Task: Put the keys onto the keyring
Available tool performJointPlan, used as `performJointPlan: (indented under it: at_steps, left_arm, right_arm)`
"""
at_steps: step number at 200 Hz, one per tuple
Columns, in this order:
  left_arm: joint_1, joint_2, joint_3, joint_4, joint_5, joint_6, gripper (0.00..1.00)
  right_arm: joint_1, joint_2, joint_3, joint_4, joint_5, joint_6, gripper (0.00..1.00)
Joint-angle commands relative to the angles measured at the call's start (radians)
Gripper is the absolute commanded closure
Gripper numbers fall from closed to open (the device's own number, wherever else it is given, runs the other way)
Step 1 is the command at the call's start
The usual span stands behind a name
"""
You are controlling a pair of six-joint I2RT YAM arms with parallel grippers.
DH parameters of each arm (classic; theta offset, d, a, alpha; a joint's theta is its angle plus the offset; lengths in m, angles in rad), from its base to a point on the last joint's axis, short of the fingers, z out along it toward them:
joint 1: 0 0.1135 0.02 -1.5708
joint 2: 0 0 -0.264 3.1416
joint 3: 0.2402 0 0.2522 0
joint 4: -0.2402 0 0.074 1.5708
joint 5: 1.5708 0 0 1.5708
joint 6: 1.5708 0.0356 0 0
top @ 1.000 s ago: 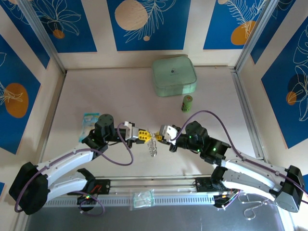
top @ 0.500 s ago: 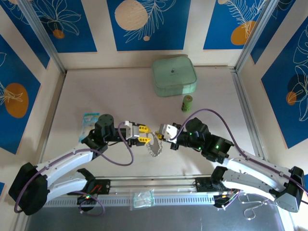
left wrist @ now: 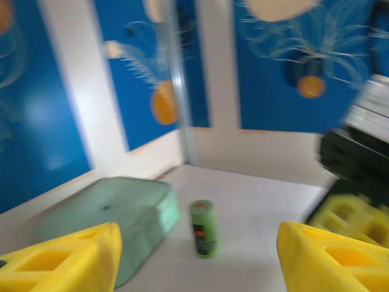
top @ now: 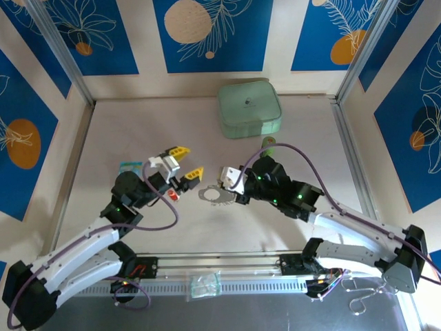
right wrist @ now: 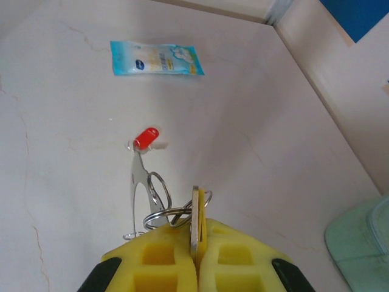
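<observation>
Keyring [top: 215,196] sits pinched between the right gripper's [right wrist: 196,234] pressed-together fingers, while the left gripper [top: 186,161] stands spread apart.

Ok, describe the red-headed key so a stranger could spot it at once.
On the pale table, look left of centre, beside the left end effector. A tiny key lies flat there, between the blue sachet and the silvery keyring in the right end effector. Its red plastic head is the lone red thing nearby.

Pale marbled tabletop [top: 138,124] bears a pale green square case [top: 249,109], a small green cylinder [left wrist: 204,228] upright beside it, and a flat blue-white sachet [right wrist: 157,58] well apart.
</observation>
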Motion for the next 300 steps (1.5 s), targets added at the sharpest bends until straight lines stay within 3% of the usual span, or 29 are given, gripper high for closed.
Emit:
performJointPlan:
  at_steps: [1,34,58,96,182,239,300]
  left_arm:
    - [0.006,-0.037,0.023,-0.147,-0.341,-0.103,0.31]
    - [0.018,-0.056,0.015,-0.264,-0.545,-0.221,0.25]
    - [0.026,-0.035,0.026,-0.314,-0.564,-0.293,0.25]
    - [0.032,-0.012,0.089,-0.419,-0.581,-0.314,0.24]
    - [0.038,-0.023,0.088,-0.49,-0.583,-0.352,0.24]
    - [0.039,-0.004,0.074,-0.511,-0.593,-0.372,0.22]
    - [0.043,0.015,0.096,-0.561,-0.515,-0.395,0.18]
  right_arm:
    - [0.013,0.076,0.065,0.138,-0.037,0.069,1.0]
    - [0.001,0.279,0.129,0.205,-0.004,0.266,1.0]
    - [-0.03,0.377,0.124,0.218,0.02,0.319,1.0]
    - [-0.11,0.39,0.148,0.157,-0.005,0.374,1.0]
    - [-0.25,0.358,0.075,-0.121,0.097,0.191,1.0]
    - [-0.269,0.35,0.007,-0.272,0.2,0.08,1.0]
    - [-0.288,0.377,-0.038,-0.353,0.321,0.043,0.99]
